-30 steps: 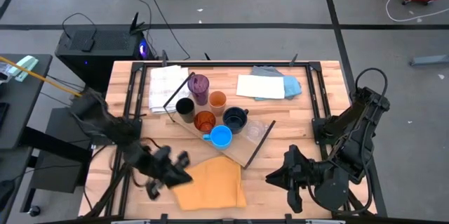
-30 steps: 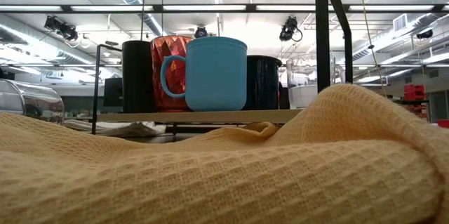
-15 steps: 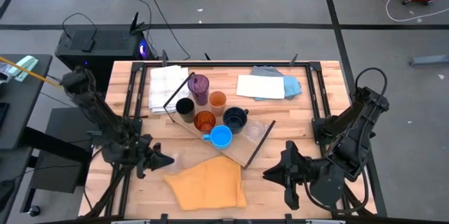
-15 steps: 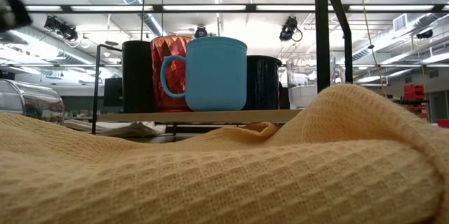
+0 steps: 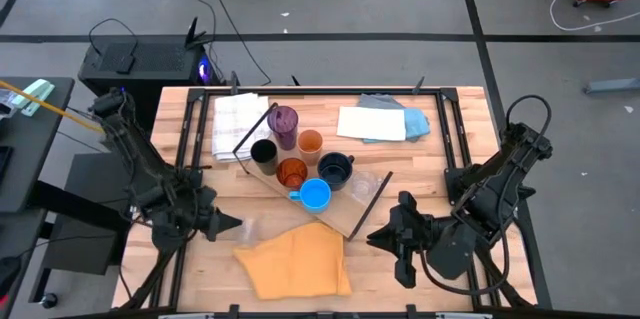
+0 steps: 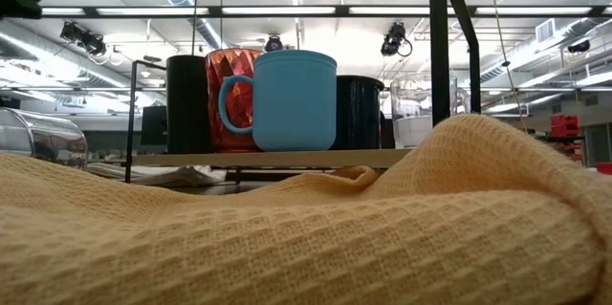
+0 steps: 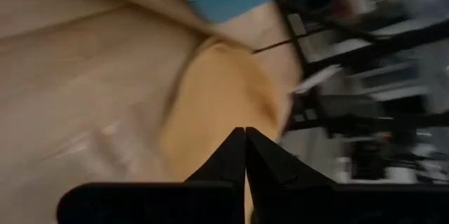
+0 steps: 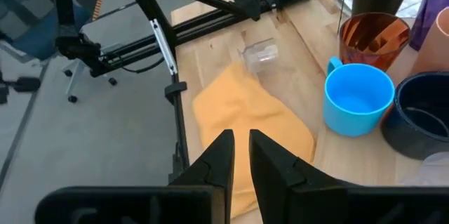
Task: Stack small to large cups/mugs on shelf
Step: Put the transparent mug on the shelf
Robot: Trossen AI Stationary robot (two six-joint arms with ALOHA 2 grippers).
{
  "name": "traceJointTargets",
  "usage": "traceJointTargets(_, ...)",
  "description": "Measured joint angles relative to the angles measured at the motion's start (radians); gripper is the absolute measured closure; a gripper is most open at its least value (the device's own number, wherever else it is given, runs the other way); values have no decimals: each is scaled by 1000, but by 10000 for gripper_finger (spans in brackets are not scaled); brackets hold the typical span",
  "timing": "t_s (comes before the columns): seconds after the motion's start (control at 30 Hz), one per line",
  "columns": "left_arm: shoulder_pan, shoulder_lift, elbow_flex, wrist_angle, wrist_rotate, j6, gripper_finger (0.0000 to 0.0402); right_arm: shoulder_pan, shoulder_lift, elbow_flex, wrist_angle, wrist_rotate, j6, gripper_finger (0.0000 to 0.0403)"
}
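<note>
Your shelf [image 5: 345,221] lies at a slant mid-table, holding the purple tumbler [image 5: 286,120], light orange cup [image 5: 311,142], black cup [image 5: 264,151], amber ribbed cup [image 5: 292,171], navy mug [image 5: 335,169] and bright blue mug [image 5: 315,195]. Your left gripper [image 5: 233,224] sits at the table's left edge, fingers pressed together, empty. Your right gripper [image 5: 376,238], narrowly parted, hovers empty beside the yellow cloth [image 5: 297,260].

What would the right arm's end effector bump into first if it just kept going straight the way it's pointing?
Most likely the yellow cloth: the right end effector aims straight at it. Beyond lies a clear glass on its side, though depth is hard to judge.
</note>
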Motion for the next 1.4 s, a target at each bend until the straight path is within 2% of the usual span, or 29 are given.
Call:
traceJointTargets(0.1,0,-1,136,-320,65,-151,381,-10,0,0,0,-15,-24,352)
traceJointTargets(0.2,14,9,261,-569,110,-265,376,-18,0,0,-1,-31,-52,352)
traceJointTargets(0.3,47,13,354,-710,184,-305,368,-24,0,0,-1,-40,-85,352)
traceJointTargets(0.4,96,17,396,-771,285,-326,354,-24,0,0,-1,-40,-111,352)
traceJointTargets(0.6,200,36,399,-778,532,-386,303,-24,0,0,-1,-41,-148,352)
traceJointTargets(0.73,245,63,399,-763,627,-391,252,-24,0,0,-1,-49,-176,346)
traceJointTargets(1.07,316,114,399,-615,638,-354,126,-24,0,0,-1,-58,-237,298)
traceJointTargets(1.4,355,216,399,-575,642,-204,47,-30,0,0,-1,-58,-239,245)
